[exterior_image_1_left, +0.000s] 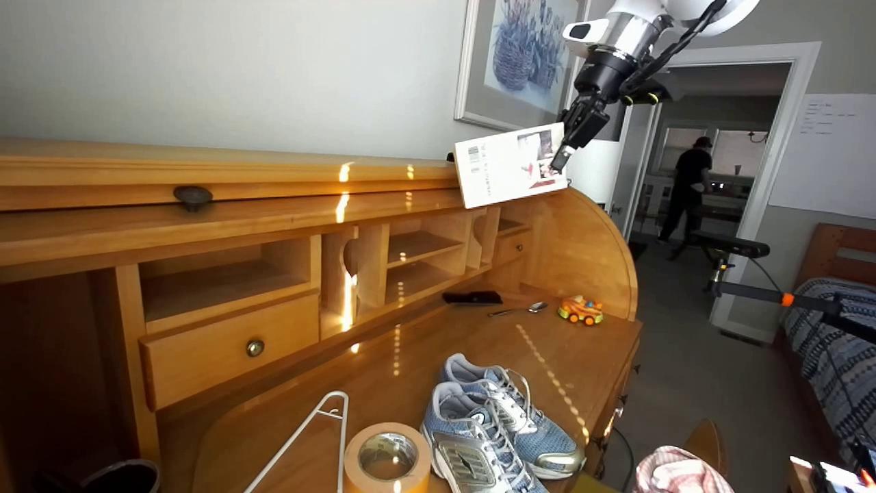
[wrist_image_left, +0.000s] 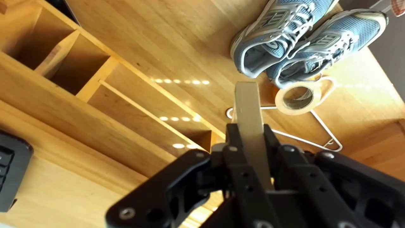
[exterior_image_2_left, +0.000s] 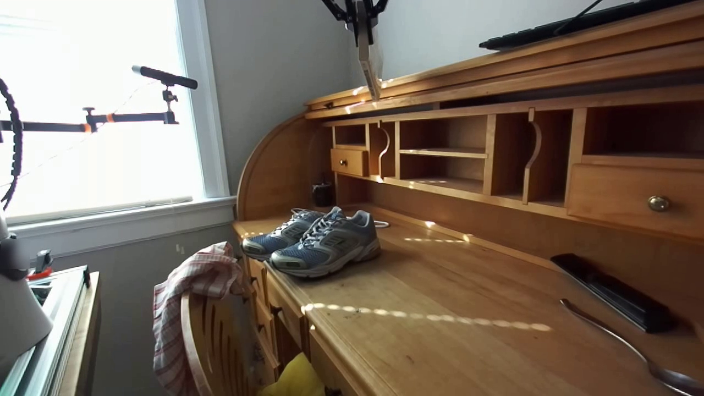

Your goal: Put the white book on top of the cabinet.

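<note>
My claw (wrist_image_left: 250, 128) is drawn in tight around the white book (exterior_image_1_left: 508, 168), squeezing it cover to cover near one short end, so most of it juts out ahead of my fingers (wrist_image_left: 233, 136). I judge that I hang just in front of the upper edge of the cabinet (exterior_image_1_left: 260, 226): beneath me the wrist view shows desktop (wrist_image_left: 177, 44) and shoes (wrist_image_left: 278, 36), while the flat top (wrist_image_left: 57, 186) lies off to one side. Opening here would, I think, send the book down past that edge.

Swinging across too low, I could catch its bottom edge on the lip of the top; in an exterior view the two line up, and I cannot tell whether they touch. With so much beyond my hold, a knock could twist it or slide it out. Stood on its thin edge and let go, it would likely topple. The black keyboard (wrist_image_left: 15, 172) lies on the top, so straying that way risks landing on it.

The book looks thin and stiff, white, with dark picture patches and some red by my grip, and what resembles a barcode toward the lower, free end. From the wrist I see only a pale, narrow side.
</note>
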### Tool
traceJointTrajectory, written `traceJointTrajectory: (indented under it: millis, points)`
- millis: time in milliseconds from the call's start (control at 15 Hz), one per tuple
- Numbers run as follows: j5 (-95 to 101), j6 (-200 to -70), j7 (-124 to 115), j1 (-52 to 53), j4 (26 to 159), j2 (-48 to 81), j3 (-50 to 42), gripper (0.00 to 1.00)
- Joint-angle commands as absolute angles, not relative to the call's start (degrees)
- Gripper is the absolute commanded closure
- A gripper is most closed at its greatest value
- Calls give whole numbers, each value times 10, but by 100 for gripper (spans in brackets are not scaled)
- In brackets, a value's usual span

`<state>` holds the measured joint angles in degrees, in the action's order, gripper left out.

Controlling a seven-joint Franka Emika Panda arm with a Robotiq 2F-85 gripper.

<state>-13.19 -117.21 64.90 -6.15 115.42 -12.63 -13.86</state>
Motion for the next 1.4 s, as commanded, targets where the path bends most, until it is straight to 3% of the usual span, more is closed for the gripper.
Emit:
traceJointTrajectory:
  millis: [0, 333, 1000, 1333]
  points:
    - [-146, -1236, 691, -53, 1159, -125, -139, 95]
    - [-152, -1321, 732, -46, 1165, -120, -139, 95]
    - [-222, -1340, 780, -38, 1155, -125, -141, 95]
    - [-232, -1427, 820, -31, 1157, -107, -141, 95]
